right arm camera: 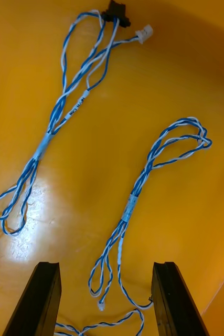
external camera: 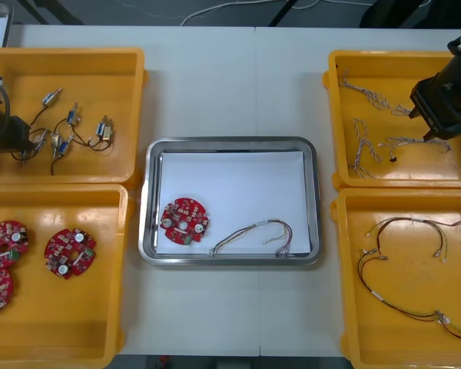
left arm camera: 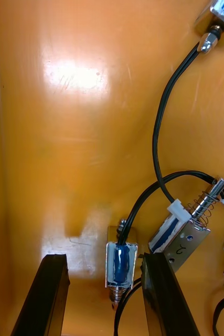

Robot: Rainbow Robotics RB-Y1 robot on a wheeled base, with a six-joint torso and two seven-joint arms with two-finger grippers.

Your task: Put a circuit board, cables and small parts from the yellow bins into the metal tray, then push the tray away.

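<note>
Board (external camera: pixel 184 221) and a cable (external camera: pixel 253 233) already lie in the near half of the tray (external camera: pixel 232 143), so the step in hand looks like fetching the rest. In the far left bin (external camera: pixel 61 54) the left gripper (left arm camera: pixel 104 260) stands wide, with a small part (left arm camera: pixel 120 262) between its fingers, close against one; it needs centring, then closing. In the far right bin (external camera: pixel 399 58) the right gripper (right arm camera: pixel 105 268), also wide, straddles a blue-white cable (right arm camera: pixel 143 178), perhaps not yet low enough to pinch it.

The left gripper (left arm camera: pixel 104 258), fingers spread, straddles a small metal part (left arm camera: pixel 121 262) trailing a black cable (left arm camera: pixel 141 199) on the bin (left arm camera: pixel 64 136) floor.
</note>
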